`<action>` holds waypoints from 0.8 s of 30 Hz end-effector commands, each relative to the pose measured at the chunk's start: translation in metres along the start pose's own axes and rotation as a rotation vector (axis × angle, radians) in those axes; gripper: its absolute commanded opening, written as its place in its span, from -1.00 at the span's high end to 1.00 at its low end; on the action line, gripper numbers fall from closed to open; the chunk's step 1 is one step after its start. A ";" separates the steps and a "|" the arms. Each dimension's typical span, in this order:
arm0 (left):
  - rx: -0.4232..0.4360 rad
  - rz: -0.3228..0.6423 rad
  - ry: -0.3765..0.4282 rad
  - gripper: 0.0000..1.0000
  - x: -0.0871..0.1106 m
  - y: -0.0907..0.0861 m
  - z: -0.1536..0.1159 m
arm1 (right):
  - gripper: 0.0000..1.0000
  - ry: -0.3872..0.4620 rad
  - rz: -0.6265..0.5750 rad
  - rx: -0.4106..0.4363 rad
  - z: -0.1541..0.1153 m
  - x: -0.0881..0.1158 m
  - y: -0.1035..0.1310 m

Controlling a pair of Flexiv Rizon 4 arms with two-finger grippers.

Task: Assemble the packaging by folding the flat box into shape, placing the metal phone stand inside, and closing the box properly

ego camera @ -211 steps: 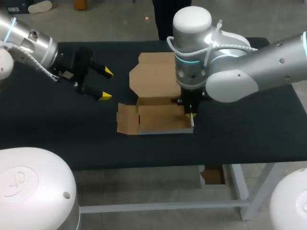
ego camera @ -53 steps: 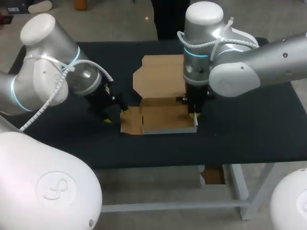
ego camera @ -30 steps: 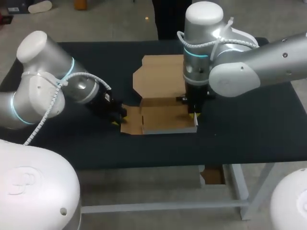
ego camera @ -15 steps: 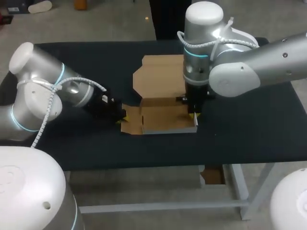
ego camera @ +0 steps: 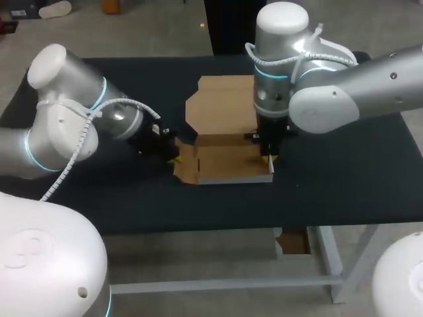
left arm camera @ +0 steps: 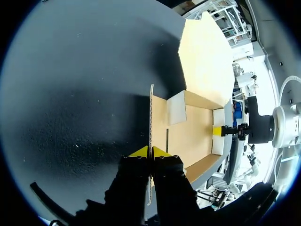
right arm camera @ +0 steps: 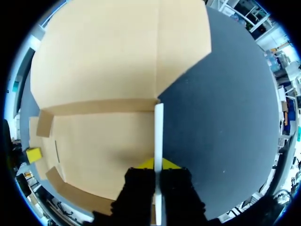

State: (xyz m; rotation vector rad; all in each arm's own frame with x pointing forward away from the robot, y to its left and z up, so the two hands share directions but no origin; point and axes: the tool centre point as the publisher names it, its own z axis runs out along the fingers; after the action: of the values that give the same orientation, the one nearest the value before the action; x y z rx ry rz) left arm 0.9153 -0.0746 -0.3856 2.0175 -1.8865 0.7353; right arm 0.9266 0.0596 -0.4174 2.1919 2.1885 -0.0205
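Dark cloth table [ego camera: 344, 165], cardboard box [ego camera: 228, 164] about mid-table, half formed: shallow tray open upward, big lid panel [ego camera: 221, 109] lying flat on the cloth on the far side, joined to the tray's back edge. My left gripper [left arm camera: 150, 151] sits low at the tray's left end, clenched on the left side flap [left arm camera: 151, 113]: in the left wrist view both yellow tips press the thin cardboard from either side, flap standing on edge and running straight ahead from the fingers. Head view mostly hides those tips behind my own wrist, so I'm reading that contact off the wrist camera only. My right gripper [right arm camera: 158, 163] points straight down at the tray's right end, clamped on the right side wall [right arm camera: 159, 127]; the wall stands upright between the two tips, white edge showing, tray floor on one side of it and bare cloth on the other. My right arm [ego camera: 357, 92] reaches over the lid panel's right part and covers it in the head view. Each wrist camera picks up the other gripper's yellow tip at the opposite end of the tray. Small inner tab [left arm camera: 176, 107] stands up at the tray's back-left corner, close to the lid panel's fold. Tray's front wall [ego camera: 234, 180] is up along the near edge, pale outer face toward the head camera.
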 end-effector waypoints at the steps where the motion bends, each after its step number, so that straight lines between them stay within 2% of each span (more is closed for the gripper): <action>1: 0.007 -0.007 -0.151 1.00 0.018 0.002 0.001 | 1.00 0.001 -0.002 0.004 -0.001 0.004 0.000; 15: 0.003 0.000 -0.232 0.98 0.039 0.004 -0.003 | 1.00 0.001 -0.002 0.004 -0.001 0.004 0.000; 17: 0.004 0.007 -0.240 0.80 0.042 0.005 -0.003 | 1.00 0.001 -0.002 0.004 -0.001 0.004 0.000; 24: -0.007 0.026 -0.258 0.54 0.050 0.005 -0.004 | 1.00 0.001 -0.002 0.004 -0.001 0.004 0.000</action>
State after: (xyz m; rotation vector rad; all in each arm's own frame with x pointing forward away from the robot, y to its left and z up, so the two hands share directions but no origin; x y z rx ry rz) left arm 0.9095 -0.1103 -0.3580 2.1099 -1.9990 0.5942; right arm 0.9257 0.0609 -0.4168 2.1925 2.1939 -0.0169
